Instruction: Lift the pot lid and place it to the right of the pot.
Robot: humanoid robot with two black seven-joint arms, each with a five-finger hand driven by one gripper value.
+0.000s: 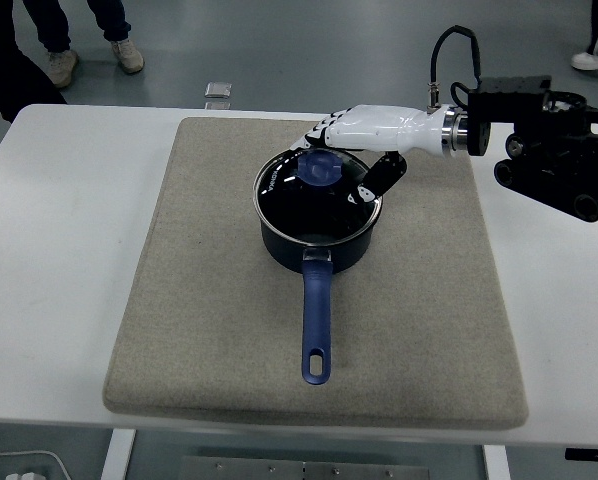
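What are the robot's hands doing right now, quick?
Right robot hand: open, fingers spread around the blue knob of the pot lid, not gripping it yet.
Left robot hand: not in view.

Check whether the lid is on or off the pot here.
On. The glass lid sits level inside the rim of the blue pot, its blue knob centred, with the right robot hand around the knob, not visibly lifting.
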